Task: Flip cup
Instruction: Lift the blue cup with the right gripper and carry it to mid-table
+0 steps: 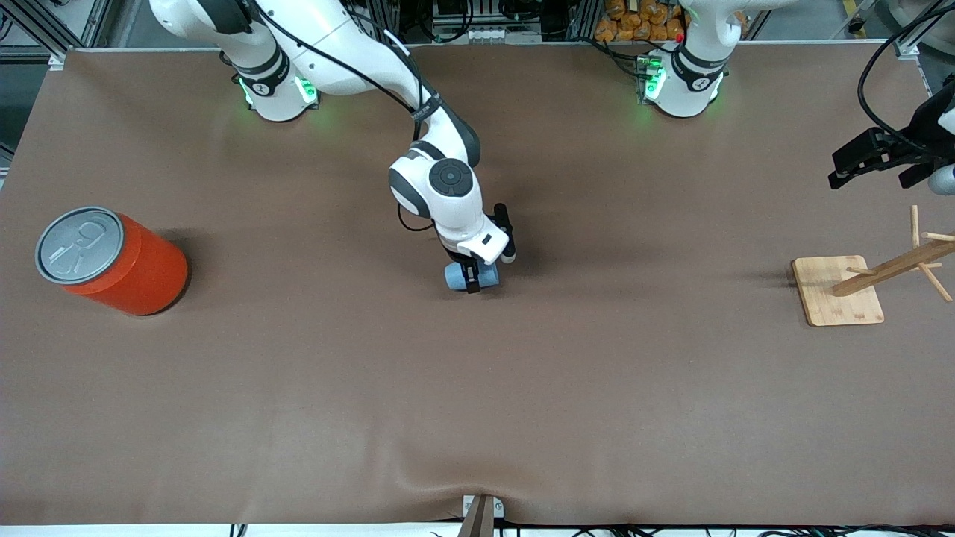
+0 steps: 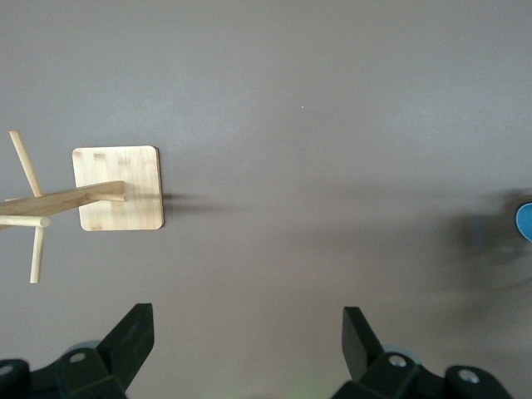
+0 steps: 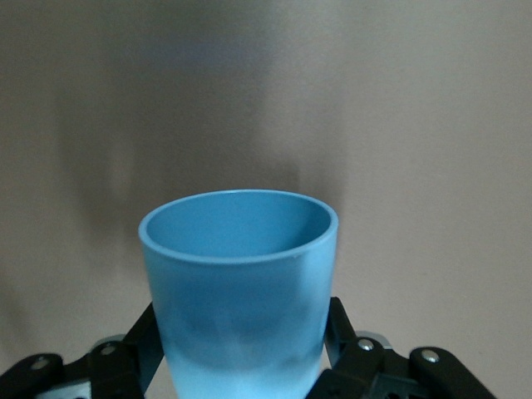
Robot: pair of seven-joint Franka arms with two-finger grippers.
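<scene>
- Right claw (image 1: 473,282) grips the light-blue cup (image 3: 239,287) mid-surface; right wrist view shows its open mouth.
- Left claw (image 2: 248,337), fingers spread, waits over the wooden peg rack (image 1: 839,289).
- No writing is readable.

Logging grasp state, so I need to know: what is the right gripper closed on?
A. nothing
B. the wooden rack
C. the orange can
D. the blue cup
D: the right gripper has its fingers pressed on both sides of the blue cup at mid-table.
</scene>
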